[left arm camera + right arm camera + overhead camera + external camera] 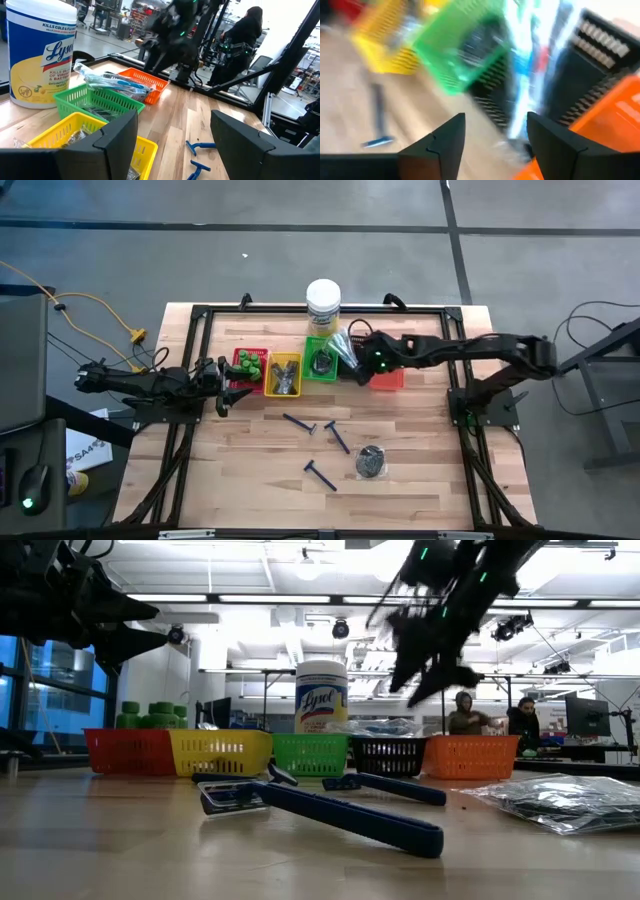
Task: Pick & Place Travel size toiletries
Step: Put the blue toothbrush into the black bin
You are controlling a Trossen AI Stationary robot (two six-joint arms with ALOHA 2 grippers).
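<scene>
Three dark-blue razors [300, 423], [337, 437], [320, 473] lie flat on the wood, and a dark shiny bundle [371, 462] rests to their right. Green pots [250, 362] sit in the red tray, grey pieces [285, 383] in the yellow tray, and a dark bundle [320, 363] in the green tray. Clear-sleeved sticks [115, 82] stick out of the black tray. My left gripper [224, 392] [172, 120] hangs open and empty beside the red tray. My right gripper [352, 370] [495, 125] is open and empty above the black and orange trays.
A row of small trays runs across the table: red [262, 352], yellow [283, 358], green [318, 342], black [388, 755], orange [387, 380]. The tall Lysol jar [323, 305] stands behind them. A black frame [300, 310] borders the table. People [465, 712] stand in the room beyond.
</scene>
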